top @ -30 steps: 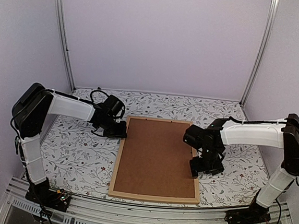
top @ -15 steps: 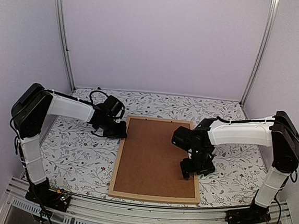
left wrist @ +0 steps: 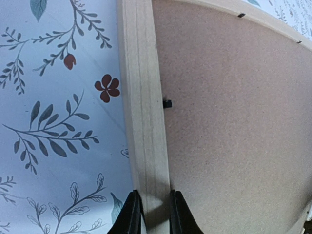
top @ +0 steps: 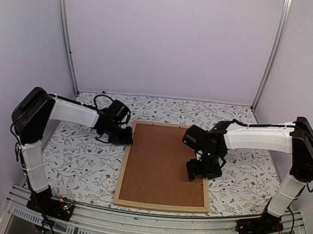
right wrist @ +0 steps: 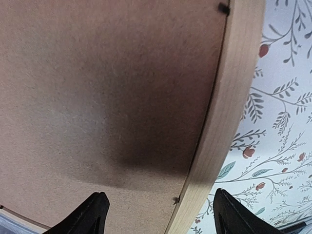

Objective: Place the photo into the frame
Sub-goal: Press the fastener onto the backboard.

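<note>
The light-wood frame (top: pixel 160 206) lies flat on the table with a plain brown backing board (top: pixel 163 161) filling it. The photo is hidden. My left gripper (top: pixel 126 138) is at the frame's far left side. In the left wrist view its fingers (left wrist: pixel 152 214) are shut on the frame's left bar (left wrist: pixel 144 107). My right gripper (top: pixel 198 172) hovers over the board just inside the right bar. In the right wrist view it (right wrist: pixel 160 210) is open and empty, straddling the right bar (right wrist: pixel 229 97) and the board (right wrist: pixel 112 87).
The table wears a white cloth with a leaf and flower print (top: pixel 81 160). Small black tabs (left wrist: pixel 167 104) sit along the frame's inner edge, two of them in the right wrist view (right wrist: pixel 223 8). Purple walls and two metal posts (top: pixel 68 38) close in the back.
My right gripper has moved left, from over the frame's right bar to above the backing board. The left arm and the frame have not moved.
</note>
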Action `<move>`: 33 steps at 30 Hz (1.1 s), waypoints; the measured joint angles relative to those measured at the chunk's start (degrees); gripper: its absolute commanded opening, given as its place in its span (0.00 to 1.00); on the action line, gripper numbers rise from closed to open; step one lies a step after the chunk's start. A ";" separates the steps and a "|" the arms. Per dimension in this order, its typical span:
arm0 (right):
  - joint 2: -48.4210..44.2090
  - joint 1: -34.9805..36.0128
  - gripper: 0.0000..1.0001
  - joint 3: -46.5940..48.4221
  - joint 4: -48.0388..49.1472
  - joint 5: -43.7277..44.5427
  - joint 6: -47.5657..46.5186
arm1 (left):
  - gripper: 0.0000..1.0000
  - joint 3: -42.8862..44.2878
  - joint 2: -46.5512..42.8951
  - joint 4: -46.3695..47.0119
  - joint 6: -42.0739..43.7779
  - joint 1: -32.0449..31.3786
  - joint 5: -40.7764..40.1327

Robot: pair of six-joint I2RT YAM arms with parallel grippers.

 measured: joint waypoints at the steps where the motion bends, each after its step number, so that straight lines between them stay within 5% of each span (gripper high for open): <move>1: -1.03 -0.52 0.77 -0.24 0.35 0.04 0.00 | 0.00 0.00 0.00 -0.02 0.00 0.00 0.00; 33: -7.89 -4.39 0.77 -6.64 -3.54 1.55 -0.74 | 0.00 -0.02 -0.07 -0.04 0.04 -0.09 -0.26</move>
